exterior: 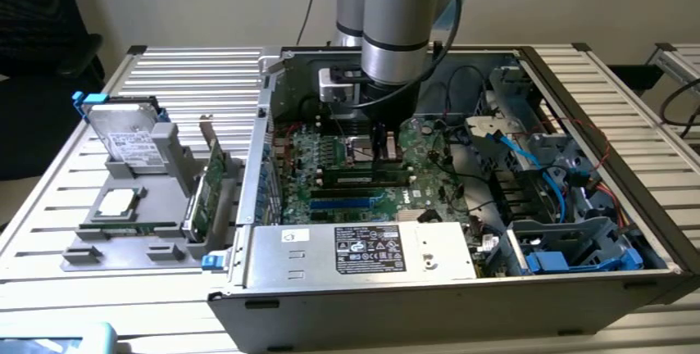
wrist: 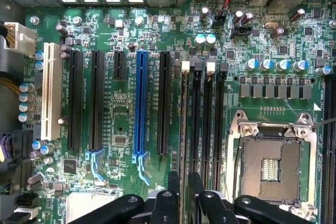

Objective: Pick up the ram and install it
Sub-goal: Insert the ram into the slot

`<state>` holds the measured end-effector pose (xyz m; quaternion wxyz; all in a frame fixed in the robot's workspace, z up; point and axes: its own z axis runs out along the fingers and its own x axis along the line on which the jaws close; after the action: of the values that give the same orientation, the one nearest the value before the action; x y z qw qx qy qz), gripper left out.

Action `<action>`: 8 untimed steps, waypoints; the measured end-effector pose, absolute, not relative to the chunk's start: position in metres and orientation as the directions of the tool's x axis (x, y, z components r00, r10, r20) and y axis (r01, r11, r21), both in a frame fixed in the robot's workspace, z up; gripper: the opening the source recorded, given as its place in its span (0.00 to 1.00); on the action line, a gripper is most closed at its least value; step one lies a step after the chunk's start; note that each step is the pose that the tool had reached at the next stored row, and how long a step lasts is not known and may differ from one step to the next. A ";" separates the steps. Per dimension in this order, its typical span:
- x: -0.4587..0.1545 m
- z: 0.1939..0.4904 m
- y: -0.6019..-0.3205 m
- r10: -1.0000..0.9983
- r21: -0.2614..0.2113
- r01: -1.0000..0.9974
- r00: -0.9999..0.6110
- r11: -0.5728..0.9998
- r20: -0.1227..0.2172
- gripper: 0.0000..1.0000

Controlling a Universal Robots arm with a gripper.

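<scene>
Slatted table [exterior: 186, 75], case [exterior: 438, 305] holding motherboard [exterior: 328, 157], ram [exterior: 366, 179] slotted under pincer [wrist: 184, 176]

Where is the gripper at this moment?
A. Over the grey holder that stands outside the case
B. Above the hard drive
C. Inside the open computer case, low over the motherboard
C: in the exterior view the gripper reaches down into the open case, close above the green motherboard.

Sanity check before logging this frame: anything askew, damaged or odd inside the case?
Nothing looks damaged or spilled. The ram stands edge-on, in line with the black memory slots, at the end effector. One oddity: the CPU socket is bare, with no chip or cooler on it.
</scene>
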<state>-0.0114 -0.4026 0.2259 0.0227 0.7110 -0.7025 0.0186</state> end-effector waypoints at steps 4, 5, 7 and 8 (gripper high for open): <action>-0.011 0.235 -0.403 -0.998 0.006 -1.000 0.012 -0.012 0.058 0.22; -0.011 0.237 -0.403 -0.998 0.006 -1.000 0.012 -0.012 0.058 0.22; -0.011 0.237 -0.403 -0.998 0.006 -1.000 0.012 -0.012 0.058 0.22; -0.011 0.237 -0.403 -0.998 0.006 -1.000 0.012 -0.012 0.058 0.22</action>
<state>-0.0113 -0.4027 0.2368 0.0224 0.7110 -0.7025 0.0183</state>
